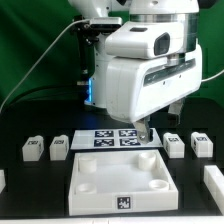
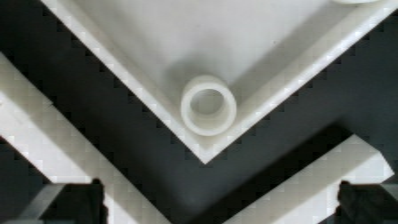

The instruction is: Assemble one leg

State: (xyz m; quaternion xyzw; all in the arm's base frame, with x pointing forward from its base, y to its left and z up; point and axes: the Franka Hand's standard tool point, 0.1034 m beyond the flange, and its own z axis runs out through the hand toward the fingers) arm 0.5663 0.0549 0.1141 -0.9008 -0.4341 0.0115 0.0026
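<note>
Pincer (image 1: 148, 133): fingers apart, poised above the panel (image 1: 120, 174) at its corner hole (image 2: 208, 105).
Leg (image 1: 174, 145): small white blocky post with a black-and-white tag, lying on the desk (image 1: 30, 195) just beside the pincer, toward the exterior view's right.

Surface (image 1: 35, 195): black, flat. Items recorded as lying directly on it:
- One large white square panel (image 1: 120, 176) with round corner holes, at front centre.
- The marker board (image 1: 115, 137), set just behind the panel.
- Outer left leg (image 1: 32, 150) and inner left leg (image 1: 60, 148), on the exterior view's left.
- Inner right leg (image 1: 174, 146) and outer right leg (image 1: 200, 144), on its right.
- White parts cut off at both frame edges, not identified.
</note>
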